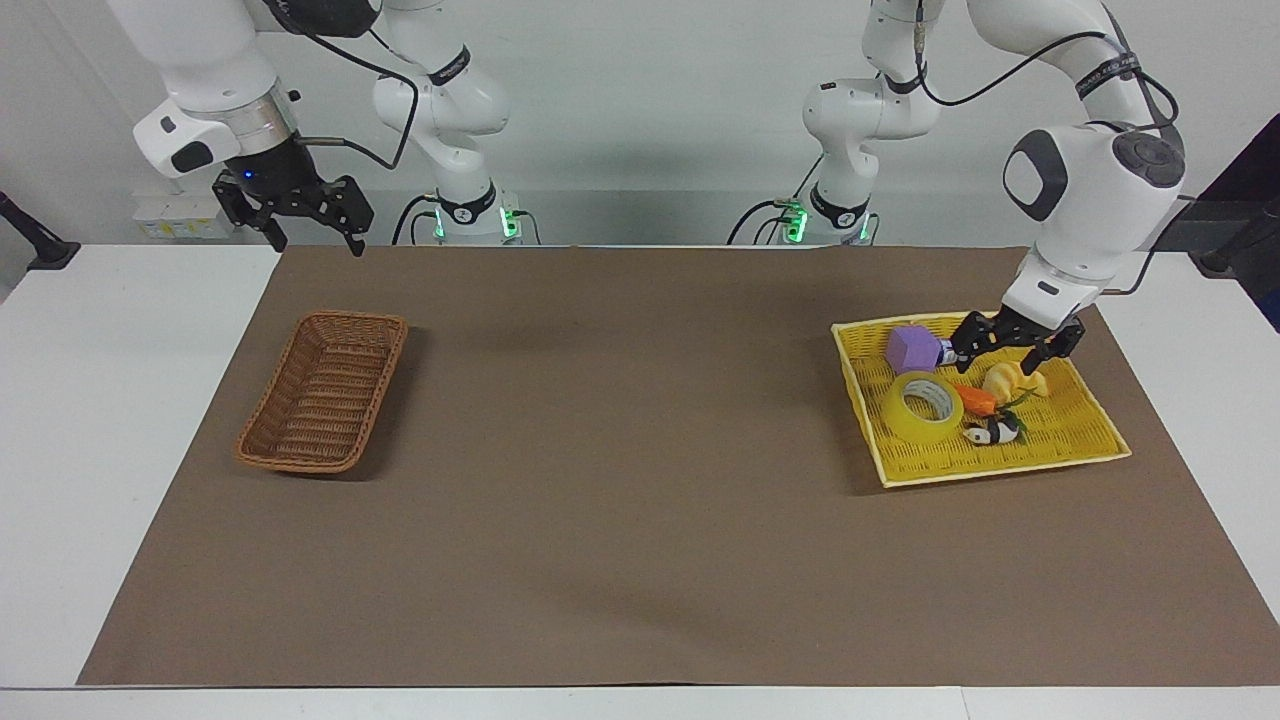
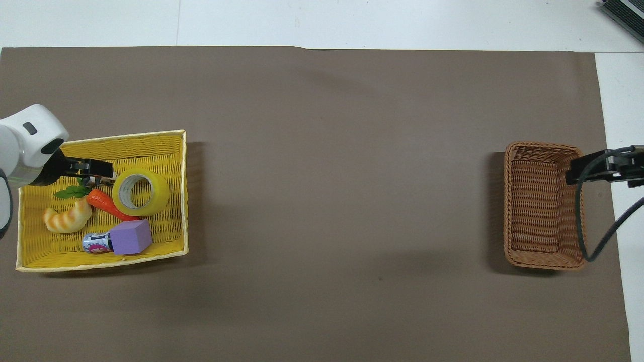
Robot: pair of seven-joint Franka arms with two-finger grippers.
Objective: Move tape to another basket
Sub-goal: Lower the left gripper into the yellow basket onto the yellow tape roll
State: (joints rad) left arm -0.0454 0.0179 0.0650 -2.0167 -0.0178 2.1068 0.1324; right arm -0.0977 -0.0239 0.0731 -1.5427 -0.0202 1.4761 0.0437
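Observation:
The yellow tape roll [image 1: 922,408] lies flat in the bright-yellow basket [image 1: 1000,470] toward the left arm's end; it also shows in the overhead view [image 2: 140,191]. My left gripper [image 1: 1005,352] is open and empty, low over that basket's contents beside the tape, not touching it. In the overhead view the left gripper [image 2: 98,171] covers the panda toy. The brown wicker basket [image 1: 355,318] is empty at the right arm's end, seen from above too [image 2: 541,146]. My right gripper [image 1: 315,245] [image 2: 588,171] is open and empty, raised over the mat's edge beside the brown basket.
In the yellow basket [image 2: 100,264] lie a purple cube [image 1: 912,349], a small can [image 2: 96,242], a croissant [image 2: 68,217], a carrot [image 1: 977,399] and a panda toy [image 1: 992,431]. A brown mat [image 1: 620,450] covers the table between the baskets.

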